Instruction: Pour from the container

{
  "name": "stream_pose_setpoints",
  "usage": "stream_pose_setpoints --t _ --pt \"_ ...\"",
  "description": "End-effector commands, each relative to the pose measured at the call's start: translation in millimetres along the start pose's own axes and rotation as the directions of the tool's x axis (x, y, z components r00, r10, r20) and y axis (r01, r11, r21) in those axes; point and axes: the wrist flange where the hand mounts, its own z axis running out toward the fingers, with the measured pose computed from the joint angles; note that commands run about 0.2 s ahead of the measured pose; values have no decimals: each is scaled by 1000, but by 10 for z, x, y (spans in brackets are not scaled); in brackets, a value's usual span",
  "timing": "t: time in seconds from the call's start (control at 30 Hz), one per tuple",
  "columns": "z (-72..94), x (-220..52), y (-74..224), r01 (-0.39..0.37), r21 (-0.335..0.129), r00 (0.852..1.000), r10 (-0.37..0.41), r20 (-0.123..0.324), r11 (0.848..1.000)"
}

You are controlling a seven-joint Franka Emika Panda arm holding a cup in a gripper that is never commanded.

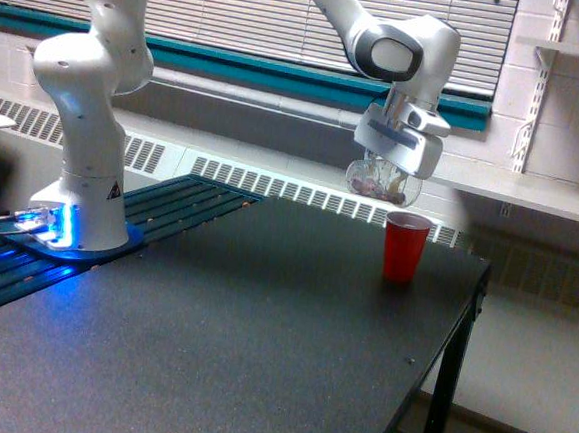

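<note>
The container [382, 183] is a small clear cup with multicoloured bits showing through its wall. It hangs tilted in the air, held under my gripper [385, 174], which is shut on it. Its mouth points toward the exterior view's right. A red cup [405, 247] stands upright on the black table [209, 341], just below and to the right of the container. I cannot tell whether any bits are falling.
The arm's white base [78, 200] stands on a blue-lit plate at the exterior view's left. The table's right edge [462, 320] drops off close beside the red cup. A white shelf [532, 195] and a radiator grille run along the wall behind.
</note>
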Motion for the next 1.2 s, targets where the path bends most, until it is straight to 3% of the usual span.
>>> stream_pose_setpoints --t 0.03,0.43,1.2 --pt "-16 19 -91 44 3 999 -44 16 999" --pt "-25 8 -145 62 -2 997 -62 46 998" --pt "-139 -47 -190 57 12 998 -58 36 998"
